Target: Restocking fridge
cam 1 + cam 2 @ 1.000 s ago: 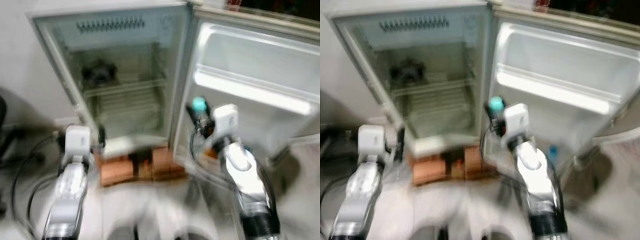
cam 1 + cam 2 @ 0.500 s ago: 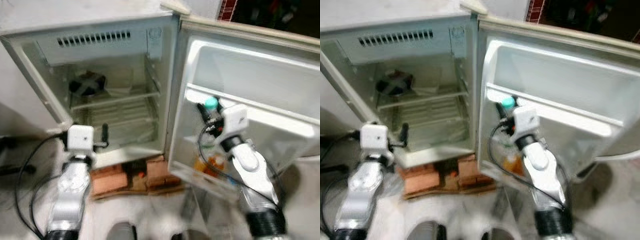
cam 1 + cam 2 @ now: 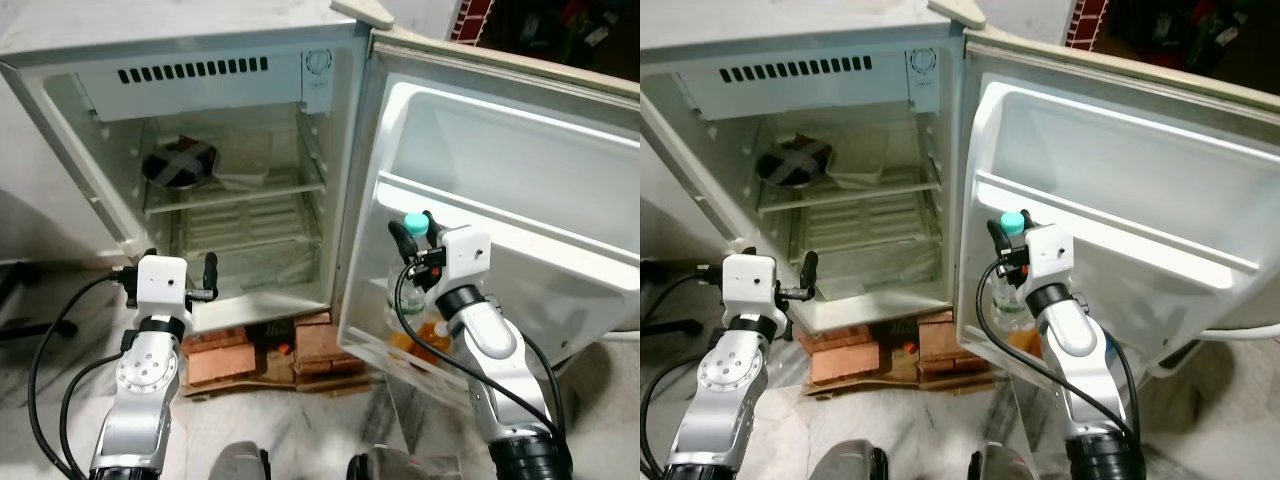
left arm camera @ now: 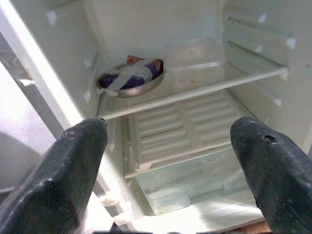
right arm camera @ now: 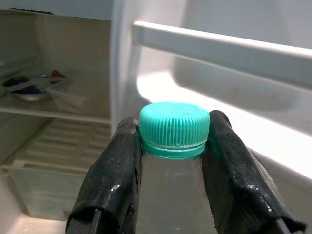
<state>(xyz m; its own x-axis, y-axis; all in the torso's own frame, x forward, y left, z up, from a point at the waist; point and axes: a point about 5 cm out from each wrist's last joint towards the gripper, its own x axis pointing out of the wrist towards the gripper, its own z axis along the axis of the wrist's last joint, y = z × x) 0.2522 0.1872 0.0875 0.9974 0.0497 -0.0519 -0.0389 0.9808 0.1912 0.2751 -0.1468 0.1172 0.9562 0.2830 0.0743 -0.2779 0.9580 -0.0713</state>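
Observation:
A small white fridge [image 3: 60,75] stands open, its door [image 3: 560,130] swung to the right. My right gripper [image 3: 413,232] is shut on a clear bottle with a teal cap [image 5: 174,126], gripping it at the neck. The bottle [image 3: 1007,298] hangs upright at the door's lower rack, beside an orange-filled bottle [image 3: 432,335]. My left gripper [image 3: 172,272] is open, held in front of the fridge's lower left edge, nothing between its fingers [image 4: 265,170]. A taped metal bowl [image 4: 129,77] sits on the fridge's upper shelf.
The door's upper shelf rail [image 3: 500,215] runs just above the held bottle. A flat clear packet [image 3: 250,170] lies beside the bowl. The fridge rests on bricks [image 3: 240,345] on a marble floor. Black cables [image 3: 45,360] trail at the left.
The view has shifted and sharpened as the camera moved. My right gripper with the bottle now sits lower against the door, at the lower rack. The left gripper has moved a little sideways at about the same height.

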